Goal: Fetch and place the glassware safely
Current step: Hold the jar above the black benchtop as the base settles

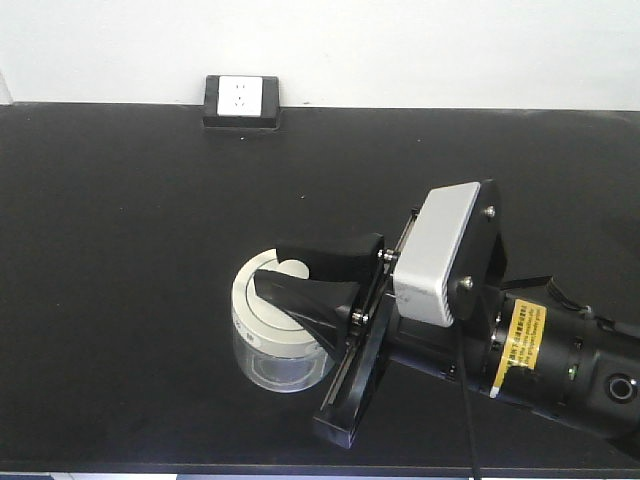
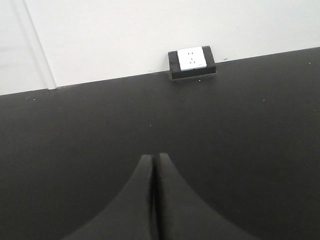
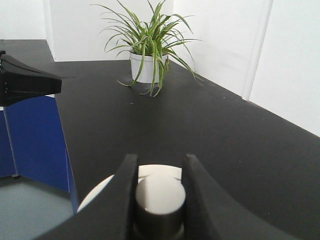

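Observation:
The glassware, a squat clear jar (image 1: 272, 358) with a cream-white lid (image 1: 262, 308), stands at the middle of the black table (image 1: 120, 250), near its front edge. My right gripper (image 1: 270, 268) reaches in from the right, its two black fingers shut on the lid's central knob. In the right wrist view the knob (image 3: 160, 197) is pinched between the fingers (image 3: 125, 185), with the lid (image 3: 100, 192) showing behind them. Whether the jar rests on the table or hangs just above it is unclear. My left gripper (image 2: 152, 157) is shut and empty over bare tabletop, and is out of the front view.
A black box with a white socket (image 1: 240, 100) sits at the table's back edge against the wall. A potted plant (image 3: 150, 50) stands at the far end of the table. A black wedge-shaped part (image 3: 27, 80) juts in above a blue cabinet (image 3: 35, 140) beside the table.

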